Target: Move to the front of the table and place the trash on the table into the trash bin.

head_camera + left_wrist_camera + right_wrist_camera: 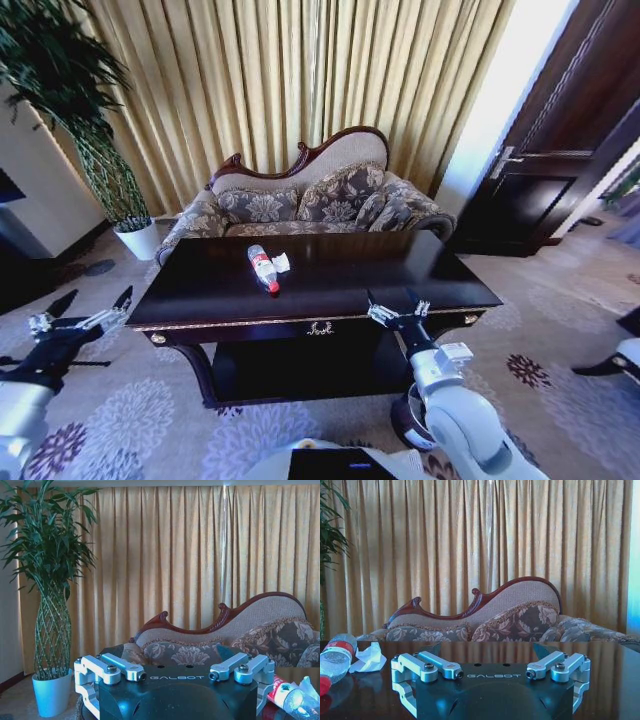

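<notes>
Right hand (397,307) hangs wide at the tabletop (200,290) edge, bottle (262,268) and tissue (281,263) beyond; left hand (82,315) wide, well aside.

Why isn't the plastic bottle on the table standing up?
The clear plastic bottle with the red cap lies tipped on its side on the dark glossy wooden table, beside a crumpled white tissue.

The dark glossy table (200,290) stands in front of the floral sofa (300,205). On its top lie a clear bottle (263,268) and, touching it, a crumpled tissue (282,263).
</notes>
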Robot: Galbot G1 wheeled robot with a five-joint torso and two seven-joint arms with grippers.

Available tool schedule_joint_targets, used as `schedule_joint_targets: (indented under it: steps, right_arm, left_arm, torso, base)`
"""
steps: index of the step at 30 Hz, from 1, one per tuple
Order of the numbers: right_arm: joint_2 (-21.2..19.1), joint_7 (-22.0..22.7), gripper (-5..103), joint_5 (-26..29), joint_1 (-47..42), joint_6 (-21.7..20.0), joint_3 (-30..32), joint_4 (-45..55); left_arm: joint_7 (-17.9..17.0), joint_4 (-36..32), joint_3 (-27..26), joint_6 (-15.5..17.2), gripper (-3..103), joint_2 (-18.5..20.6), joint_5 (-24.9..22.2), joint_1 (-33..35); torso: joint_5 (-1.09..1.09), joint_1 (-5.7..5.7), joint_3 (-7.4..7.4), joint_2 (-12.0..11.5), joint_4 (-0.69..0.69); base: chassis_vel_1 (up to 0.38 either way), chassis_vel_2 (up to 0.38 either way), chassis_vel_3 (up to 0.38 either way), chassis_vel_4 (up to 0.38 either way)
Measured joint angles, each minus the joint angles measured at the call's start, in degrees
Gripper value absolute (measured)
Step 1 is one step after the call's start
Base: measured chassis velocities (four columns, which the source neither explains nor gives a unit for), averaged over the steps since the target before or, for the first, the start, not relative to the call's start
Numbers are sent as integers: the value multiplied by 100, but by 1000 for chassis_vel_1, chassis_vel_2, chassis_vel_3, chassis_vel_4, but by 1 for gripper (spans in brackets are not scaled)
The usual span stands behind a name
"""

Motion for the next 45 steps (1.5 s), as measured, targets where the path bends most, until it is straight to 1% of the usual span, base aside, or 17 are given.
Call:
schedule_joint_targets:
  steps: [12, 17, 19, 20, 23, 25, 28, 29, 31, 33, 34, 37, 40, 42, 43, 44, 45]
  right_arm:
    - [-70, 26, 100, -11, 35, 0, -108, -58]
    - [-183, 117, 100, 88, 156, 11, -214, -133]
    - [-309, 143, 100, 303, 283, 6, -288, -161]
    - [-309, 143, 100, 303, 283, 6, -288, -161]
    - [-658, 152, 100, 954, 589, -84, -444, -156]
    - [-728, 152, 100, 1050, 659, -103, -465, -154]
    - [-1127, 142, 100, 1584, 1107, -192, -551, -177]
    - [-1127, 142, 100, 1584, 1107, -192, -551, -177]
    - [-1432, 117, 100, 2018, 1462, -231, -661, -268]
    - [-1618, 23, 100, 2261, 1742, -242, -778, -422]
    - [-1618, 23, 100, 2261, 1742, -242, -778, -422]
    - [-1831, -165, 100, 2576, 2340, -267, -1105, -852]
    - [-1895, -193, 100, 2707, 2682, -272, -1336, -1077]
    - [-2006, -279, 100, 2943, 3297, -270, -1792, -1403]
    - [-2056, -330, 100, 3059, 3564, -267, -2005, -1511]
    - [-2056, -330, 100, 3059, 3564, -267, -2005, -1511]
    - [-2105, -367, 100, 3154, 3761, -266, -2183, -1586]
  left_arm:
    - [10, -56, 5, -27, 100, -58, 1, 16]
    - [22, -77, 1, -68, 100, -84, 3, 49]
    - [31, -106, -11, -129, 100, -102, 3, 83]
    - [31, -106, -11, -129, 100, -102, 3, 83]
    - [43, -157, -17, -161, 100, -162, 19, 126]
    - [42, -157, -7, -161, 100, -180, 41, 125]
    - [37, -166, 32, -161, 100, -268, 93, 130]
    - [37, -166, 32, -161, 100, -268, 93, 130]
    - [37, -209, 40, -161, 100, -342, 94, 125]
    - [32, -237, 60, -153, 100, -420, 94, 103]
    - [32, -237, 60, -153, 100, -420, 94, 103]
    - [15, -243, 98, -97, 100, -537, 99, 65]
    - [-13, -244, 100, -43, 100, -571, 103, 44]
    - [-34, -246, 104, -21, 100, -603, 139, 16]
    - [-35, -246, 105, -20, 100, -621, 153, 6]
    - [-35, -246, 105, -20, 100, -621, 153, 6]
    - [-39, -246, 105, -18, 100, -638, 165, -1]
  torso:
    - [0, 2, 1, -1, 0]
    - [0, -1, 0, 1, 0]
    - [1, -2, 0, 1, 0]
    - [1, -2, 0, 1, 0]
    - [1, -1, 1, 0, 1]
    - [1, 0, 1, 0, 0]
    - [-1, 0, 0, 0, 1]
    - [-1, 0, 0, 0, 1]
    - [0, -1, 0, 0, 1]
    - [1, 0, 1, 0, 0]
    - [1, 0, 1, 0, 0]
    - [0, 0, 1, 0, 0]
    - [0, 0, 1, 0, 0]
    - [1, 0, 1, 0, -1]
    - [1, 0, 1, 0, 2]
    - [1, 0, 1, 0, 2]
    - [0, 1, 1, 0, 2]
  base:
    - [-69, 73, 74, -71]
    - [0, 0, 0, 0]
    - [0, 0, 0, 0]
    - [0, 0, 0, 0]
    - [0, 0, 0, 0]
    - [0, 0, 0, 0]
    - [0, 0, 0, 0]
    - [0, 0, 0, 0]
    - [0, 0, 0, 0]
    - [0, 0, 0, 0]
    - [0, 0, 0, 0]
    - [0, 0, 0, 0]
    - [0, 0, 0, 0]
    - [0, 0, 0, 0]
    - [0, 0, 0, 0]
    - [0, 0, 0, 0]
    - [0, 0, 0, 0]
